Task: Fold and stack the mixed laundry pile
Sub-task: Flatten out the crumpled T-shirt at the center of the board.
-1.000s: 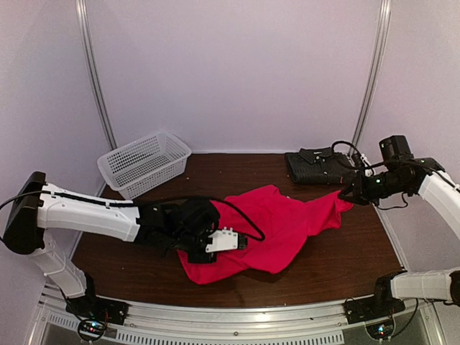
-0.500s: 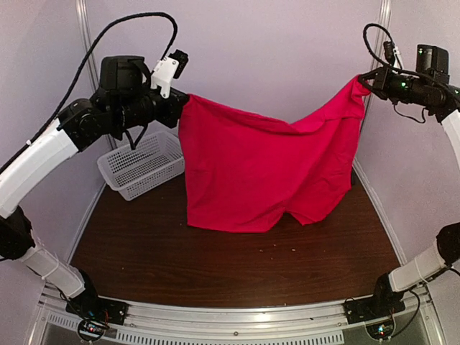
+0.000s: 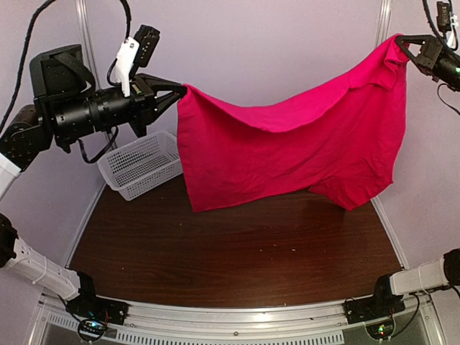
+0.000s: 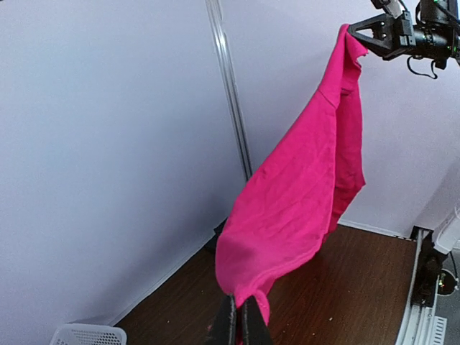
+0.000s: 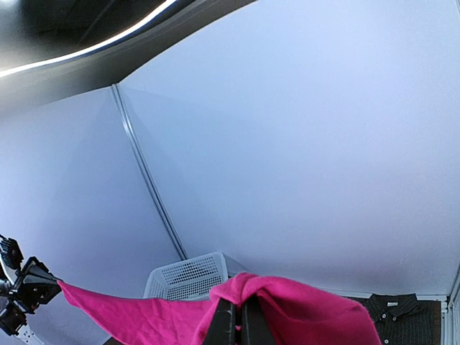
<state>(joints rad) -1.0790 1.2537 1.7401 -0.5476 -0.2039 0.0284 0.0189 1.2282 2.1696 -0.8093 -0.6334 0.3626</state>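
The bright red-pink T-shirt (image 3: 287,151) hangs spread in the air above the brown table, stretched between both arms. My left gripper (image 3: 180,90) is shut on its upper left corner, and the left wrist view shows the cloth (image 4: 295,201) pinched between the closed fingertips (image 4: 241,305). High at the right, my right gripper (image 3: 402,39) is shut on the other top corner, with fabric (image 5: 309,313) bunched over its jaws (image 5: 239,305). The dark pinstriped shirt (image 5: 399,313) lies folded at the back of the table; in the top view the hanging T-shirt hides it.
A white lattice basket (image 3: 144,164) stands at the back left of the table, below my left arm, and also appears in the right wrist view (image 5: 188,277). White walls with metal corner posts (image 3: 90,50) enclose the table (image 3: 237,251).
The T-shirt went from lying on the table to hanging in the air. Both grippers rose with it and moved apart, the right one higher and further right, pulling the top edge tauter.
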